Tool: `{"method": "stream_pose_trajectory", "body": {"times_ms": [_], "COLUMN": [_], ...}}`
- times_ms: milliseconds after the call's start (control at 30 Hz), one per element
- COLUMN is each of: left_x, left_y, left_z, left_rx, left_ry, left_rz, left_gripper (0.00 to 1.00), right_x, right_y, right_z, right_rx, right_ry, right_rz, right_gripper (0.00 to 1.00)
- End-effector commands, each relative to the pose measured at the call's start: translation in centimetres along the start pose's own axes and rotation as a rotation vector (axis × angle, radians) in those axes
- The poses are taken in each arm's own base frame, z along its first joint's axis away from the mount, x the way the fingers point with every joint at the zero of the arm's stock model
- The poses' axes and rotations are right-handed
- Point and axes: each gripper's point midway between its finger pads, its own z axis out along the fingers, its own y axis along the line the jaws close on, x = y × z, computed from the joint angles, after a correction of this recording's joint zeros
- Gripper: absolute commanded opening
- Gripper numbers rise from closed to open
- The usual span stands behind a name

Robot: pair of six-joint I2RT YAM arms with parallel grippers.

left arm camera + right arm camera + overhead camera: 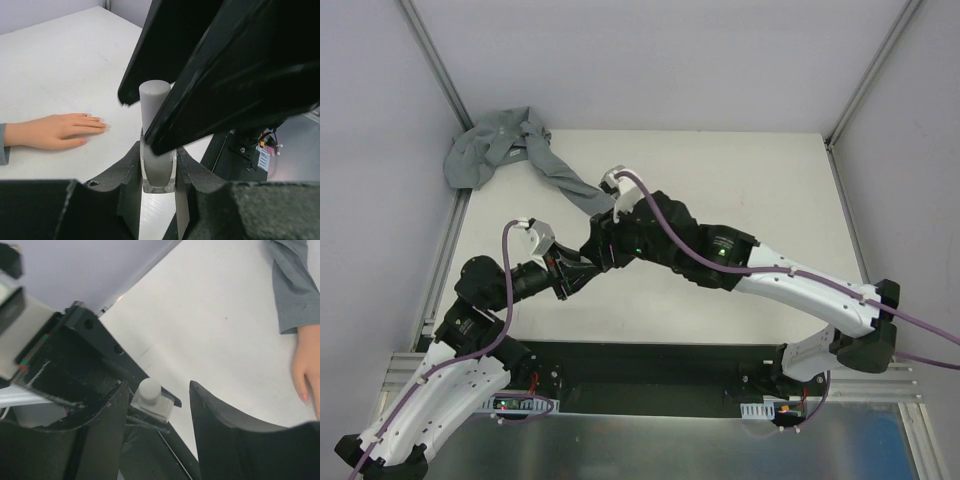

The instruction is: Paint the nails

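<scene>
step: I judge this is cap-off; brush not out yet, no nail being painted.
left fingers [125, 175]: clenched on the bottle [159, 172], low on the glass body, bottle upright.
right fingers [220, 420]: released, spread either side of the cap [152, 105]; no clear contact in the right wrist view.
nails [100, 120]: on the hand [55, 131], which lies palm down on the worktop [60, 55], beside the bottle but apart from it, fingertips pointing towards it.
do it well: centre the cap between my right fingers, close at mid-height with the wrist axis in line with the cap. Twist with the right only; the left just resists. Lift straight up so the brush clears the neck without dragging polish.
risk: an off-centre pinch would likely tilt the bottle in my left grip.
bottle: clear glass, flat-sided, thick base, grey polish inside; rigid, probably slick.
cap: plain matt grey cylinder, flat top, no ribs; looks low on friction, so it needs a firm squeeze.
hand: peach, smooth, moulded look, fingers together; nails are tiny pinkish patches, small targets.
sleeve [295, 290]: grey woven cloth, soft, creased, covering the wrist.
worktop: white, flat, matt.
</scene>
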Motion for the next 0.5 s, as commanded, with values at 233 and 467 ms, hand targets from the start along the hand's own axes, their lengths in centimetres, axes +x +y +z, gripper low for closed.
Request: {"method": "stream_pose_trajectory", "body": {"times_ms": [233, 467], "left_x": [-1.9, -2.3], "left_y": [-1.4, -5.9], "left_z": [0.1, -0.4], "left_rx": [0.057, 0.326], "left_ry": [-0.038, 0.015], "left_rz": [0.013, 0.056], "left_gripper": [0.0, 0.0], "right_x": [0.5, 1.4], "right_y": [-0.4, 4.5], "right_z": [1.5, -6.8], "right_rx": [0.118, -0.833], "right_ry": [0.034, -0.012], "right_rz": [-0.146, -0.283], "right_gripper": [0.01, 0.01]}}
